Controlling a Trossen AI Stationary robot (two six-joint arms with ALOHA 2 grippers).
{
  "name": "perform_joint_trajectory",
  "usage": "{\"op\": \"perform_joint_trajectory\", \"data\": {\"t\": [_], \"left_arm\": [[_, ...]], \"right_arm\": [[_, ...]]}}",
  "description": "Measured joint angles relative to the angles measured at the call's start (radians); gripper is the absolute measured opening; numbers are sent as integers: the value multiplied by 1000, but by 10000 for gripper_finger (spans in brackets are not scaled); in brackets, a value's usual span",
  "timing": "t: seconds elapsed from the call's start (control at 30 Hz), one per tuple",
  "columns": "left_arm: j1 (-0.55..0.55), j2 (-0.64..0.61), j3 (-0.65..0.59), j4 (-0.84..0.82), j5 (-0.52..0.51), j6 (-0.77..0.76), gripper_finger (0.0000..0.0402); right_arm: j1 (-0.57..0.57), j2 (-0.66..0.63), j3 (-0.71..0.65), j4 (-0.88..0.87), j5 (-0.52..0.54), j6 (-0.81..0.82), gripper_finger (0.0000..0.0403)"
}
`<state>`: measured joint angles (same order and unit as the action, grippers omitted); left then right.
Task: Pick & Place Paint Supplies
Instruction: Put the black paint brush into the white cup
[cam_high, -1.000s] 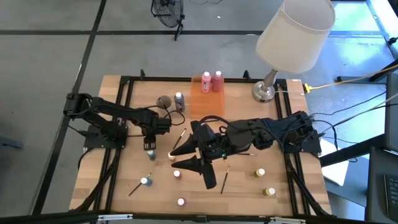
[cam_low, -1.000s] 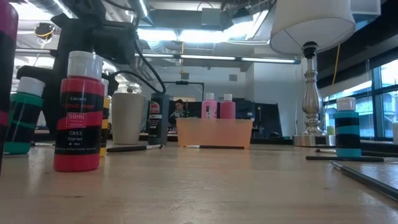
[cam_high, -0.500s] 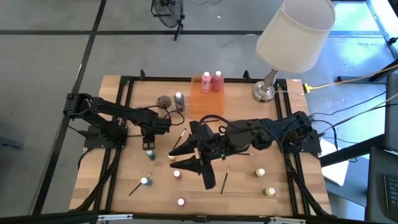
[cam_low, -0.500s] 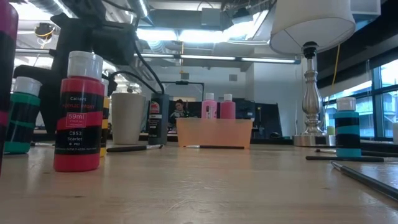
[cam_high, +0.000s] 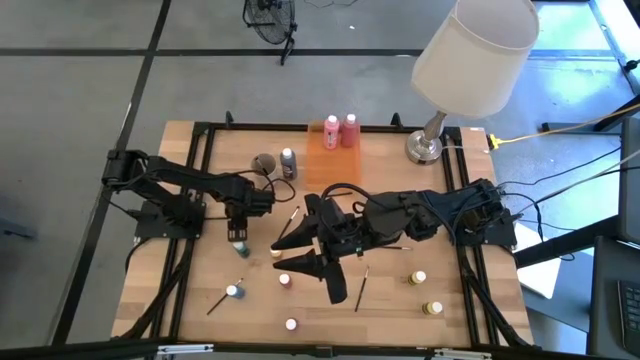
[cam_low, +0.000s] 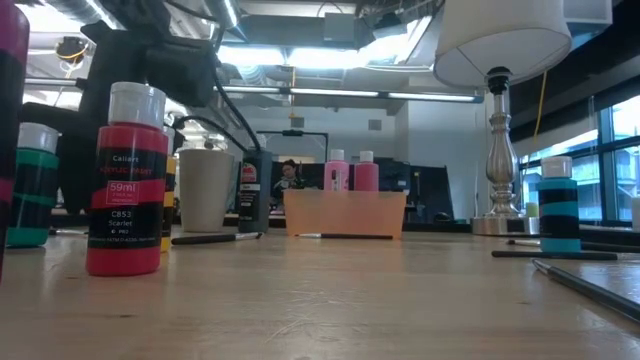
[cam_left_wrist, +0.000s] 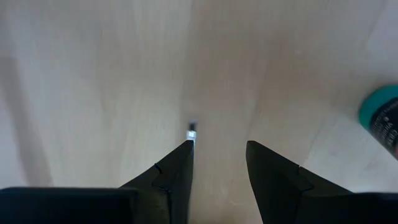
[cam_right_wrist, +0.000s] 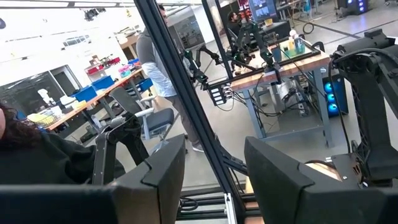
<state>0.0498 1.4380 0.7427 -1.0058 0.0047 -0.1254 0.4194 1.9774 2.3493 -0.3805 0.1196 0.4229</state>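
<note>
A teal paint pot stands on the wooden table just at six o'clock of the left gripper, whose fingers the wrist view shows apart over bare wood, the pot beside them. From above, the right gripper sits mid-table; its wrist view shows separated, empty fingers facing the room, where a person stands.

High cam straight down, low cam table-level; both share orange tray.

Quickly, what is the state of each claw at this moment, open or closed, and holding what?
Left claw: open, holding nothing, above the bare table.
Right claw: open, holding nothing, pointing out into the room.
</note>
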Motion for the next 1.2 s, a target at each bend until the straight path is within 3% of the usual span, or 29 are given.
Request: {"op": "perform_joint_trajectory", "data": {"t": [0.93,1.2], "left_arm": [[1,-21,25,25,6,15,143],[72,-22,26,9,-38,26,143]], "right_arm": [[-16,0,0,-4,3,-11,171],[-15,0,0,-4,-1,-11,171]]}}
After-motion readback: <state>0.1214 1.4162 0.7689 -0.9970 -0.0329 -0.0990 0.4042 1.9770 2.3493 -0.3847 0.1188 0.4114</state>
